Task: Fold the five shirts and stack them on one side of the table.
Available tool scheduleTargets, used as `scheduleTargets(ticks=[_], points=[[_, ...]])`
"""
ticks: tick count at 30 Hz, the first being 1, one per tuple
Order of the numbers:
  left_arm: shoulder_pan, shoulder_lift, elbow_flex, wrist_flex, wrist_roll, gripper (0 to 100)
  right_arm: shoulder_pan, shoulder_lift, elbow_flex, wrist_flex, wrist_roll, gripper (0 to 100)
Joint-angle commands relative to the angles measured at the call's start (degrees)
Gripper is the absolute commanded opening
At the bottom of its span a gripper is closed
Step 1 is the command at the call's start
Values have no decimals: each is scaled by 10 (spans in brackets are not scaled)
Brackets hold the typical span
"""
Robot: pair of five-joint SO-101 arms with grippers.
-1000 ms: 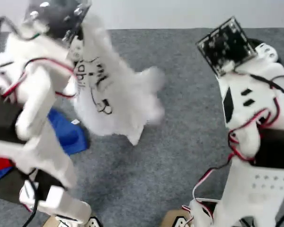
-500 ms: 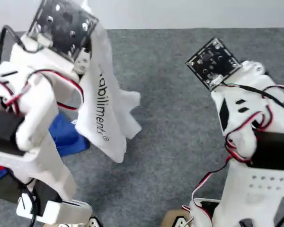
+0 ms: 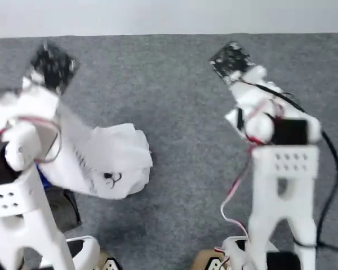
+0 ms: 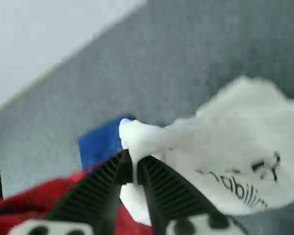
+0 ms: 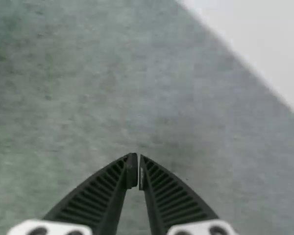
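Note:
A white shirt (image 3: 104, 160) with black print hangs bunched from the left arm at the left of the high view, its lower part resting on the grey table. In the left wrist view my left gripper (image 4: 134, 166) is shut on a fold of the white shirt (image 4: 225, 161). A blue shirt (image 4: 100, 142) and a red shirt (image 4: 24, 208) lie beyond it. My right gripper (image 5: 135, 171) is shut with nothing in it, held above bare grey cloth. The right arm (image 3: 270, 129) stands at the right of the high view.
A dark garment (image 3: 62, 208) lies by the left arm's base, with a sliver of blue (image 3: 42, 179) beside it. The grey table cover (image 3: 180, 112) spreads between the two arms. A pale wall runs along the far edge.
The left arm has swung down and toward its base, lowering the white shirt from hanging high to bunched on the table. The right arm has drawn back and turned upright.

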Motion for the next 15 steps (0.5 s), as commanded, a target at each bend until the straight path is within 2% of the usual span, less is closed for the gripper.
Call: scheduleTargets(ticks=[1,5,9,15], points=[[-61,-76,143,10,-70,6,-49,56,-8,1,-47,10],[-135,-108,233,10,-124,6,-113,124,-11,1,-91,10],[-202,-113,276,7,-135,6,-163,186,-47,2,-127,10],[-229,-128,328,-23,-135,6,-226,290,-129,2,-131,15]])
